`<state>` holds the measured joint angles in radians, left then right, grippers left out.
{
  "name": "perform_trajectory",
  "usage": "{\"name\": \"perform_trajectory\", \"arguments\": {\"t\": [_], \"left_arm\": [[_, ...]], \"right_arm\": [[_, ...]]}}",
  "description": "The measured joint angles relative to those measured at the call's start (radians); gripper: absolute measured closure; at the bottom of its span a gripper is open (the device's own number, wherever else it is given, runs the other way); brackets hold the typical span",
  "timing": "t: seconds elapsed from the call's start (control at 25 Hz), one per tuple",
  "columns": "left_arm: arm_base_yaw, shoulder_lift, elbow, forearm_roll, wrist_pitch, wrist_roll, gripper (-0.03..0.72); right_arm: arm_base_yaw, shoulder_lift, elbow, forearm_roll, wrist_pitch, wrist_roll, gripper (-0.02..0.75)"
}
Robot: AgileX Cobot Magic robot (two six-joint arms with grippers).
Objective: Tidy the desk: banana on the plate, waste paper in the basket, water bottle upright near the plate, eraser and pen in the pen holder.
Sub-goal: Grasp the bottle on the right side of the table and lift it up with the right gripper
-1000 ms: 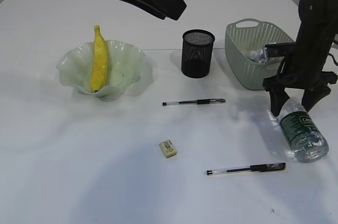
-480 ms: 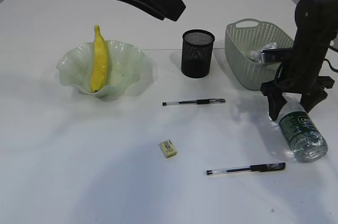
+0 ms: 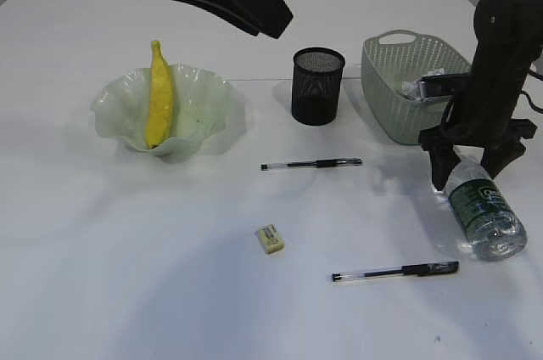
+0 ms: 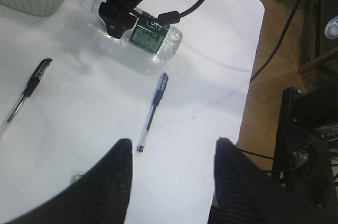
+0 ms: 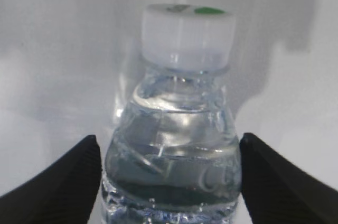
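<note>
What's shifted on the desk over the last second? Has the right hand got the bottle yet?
The right hand has eased slightly downward and now straddles the neck of the lying water bottle, fingers open on either side, nothing gripped yet. The left hand drifted a touch leftward overhead, open and empty. Banana in the plate, both pens, eraser and pen holder are unchanged.

Left arm: enters at the upper left of the exterior frame, raised. Left gripper [image 4: 170, 174]: at the bottom centre of its wrist frame, jaws parted, nothing between the fingers [image 4: 113, 182].

Right arm: upright at the right edge of the exterior frame, wrist pointing down. Right gripper [image 3: 469, 171]: jaws spread wide, fingers [image 5: 63, 174] at the lower corners of its wrist frame, no closure seen.
</note>
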<state>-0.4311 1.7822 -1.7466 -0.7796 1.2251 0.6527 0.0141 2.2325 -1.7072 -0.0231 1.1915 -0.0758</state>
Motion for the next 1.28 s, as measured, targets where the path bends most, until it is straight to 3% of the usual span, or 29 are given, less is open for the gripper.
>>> {"name": "perform_trajectory", "arguments": {"t": [0.16,0.48,1.28], "left_arm": [[0.0,0.0,0.0,0.0,0.0,-0.001,0.331],[0.0,0.0,0.0,0.0,0.001,-0.007,0.331],[0.0,0.0,0.0,0.0,0.001,-0.025,0.331]], "right_arm": [[0.0,0.0,0.0,0.0,-0.008,0.0,0.165],[0.0,0.0,-0.002,-0.002,-0.01,-0.002,0.339],[0.0,0.0,-0.002,0.004,-0.05,-0.005,0.351]]}}
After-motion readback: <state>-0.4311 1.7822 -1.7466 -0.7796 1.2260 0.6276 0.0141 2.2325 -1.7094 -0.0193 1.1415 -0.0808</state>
